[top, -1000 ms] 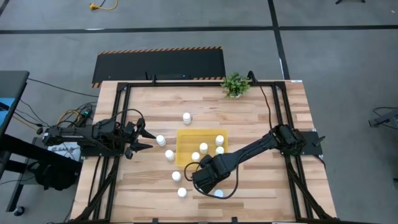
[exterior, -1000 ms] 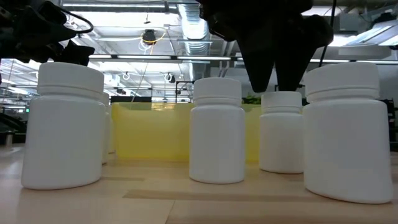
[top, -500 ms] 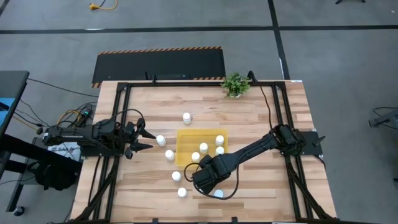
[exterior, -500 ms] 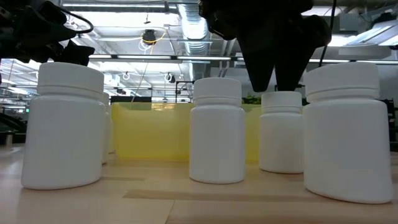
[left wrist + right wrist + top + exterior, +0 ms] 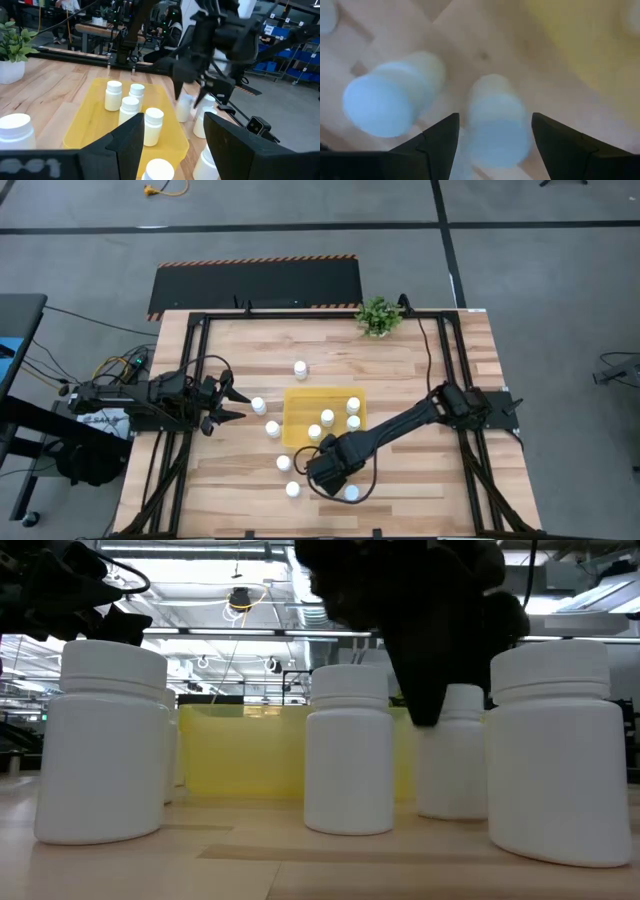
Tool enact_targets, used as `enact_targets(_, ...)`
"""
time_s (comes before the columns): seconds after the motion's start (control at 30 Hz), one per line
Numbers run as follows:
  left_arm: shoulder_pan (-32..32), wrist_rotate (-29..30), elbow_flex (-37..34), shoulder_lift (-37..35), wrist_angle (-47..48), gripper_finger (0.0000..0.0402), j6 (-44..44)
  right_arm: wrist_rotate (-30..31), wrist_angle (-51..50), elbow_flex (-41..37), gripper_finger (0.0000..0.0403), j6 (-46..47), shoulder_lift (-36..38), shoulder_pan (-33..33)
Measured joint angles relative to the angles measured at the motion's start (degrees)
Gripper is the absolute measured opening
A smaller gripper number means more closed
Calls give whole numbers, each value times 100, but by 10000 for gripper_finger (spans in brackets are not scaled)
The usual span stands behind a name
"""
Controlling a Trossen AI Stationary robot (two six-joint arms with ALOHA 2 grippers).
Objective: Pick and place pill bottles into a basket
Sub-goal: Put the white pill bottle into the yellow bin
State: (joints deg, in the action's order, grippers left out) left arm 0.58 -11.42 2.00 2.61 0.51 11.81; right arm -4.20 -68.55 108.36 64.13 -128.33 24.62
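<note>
The yellow basket [image 5: 325,417] lies flat near the middle of the wooden table [image 5: 440,360], and four pill bottles [image 5: 327,417] stand inside it, toward its right side. Outside it, in the high view, I count six more bottles: one on the far side [image 5: 300,368], two just left of the basket [image 5: 259,406], and three on the near side, around the right gripper [image 5: 316,466]. This gripper hangs low beside the near edge of the basket, fingers spread wide on either side of one standing bottle [image 5: 495,125], not yet pressing on it; a second bottle [image 5: 390,102] stands just beside it. The arm hides part of this group from above, so the count there is not certain. The left gripper [image 5: 240,405] waits at the left edge of the table, partly open and empty, with two bottles between it and the basket. The right half and the far strip of the table are open, except for a small potted plant [image 5: 378,316] at the far edge. In the low view, big bottles [image 5: 105,740] stand in front of most of the basket.
</note>
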Motion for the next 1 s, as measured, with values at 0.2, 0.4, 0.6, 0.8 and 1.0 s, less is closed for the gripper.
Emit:
enact_targets(0.2,-1,-34,-1,2,-17,194,0,-39,189,2,242,-9,-153,11)
enact_targets(0.4,-1,-31,-2,0,-13,194,1,-41,117,10,232,-14,-140,-2)
enact_targets(0.6,-2,-29,-2,0,-15,194,0,-41,87,11,189,-14,-140,0)
enact_targets(0.8,-1,-28,-2,0,-15,194,0,-46,41,11,169,-19,-136,0)
enact_targets(1.0,0,-26,-2,0,-9,194,0,-47,-337,167,182,26,-99,-2)
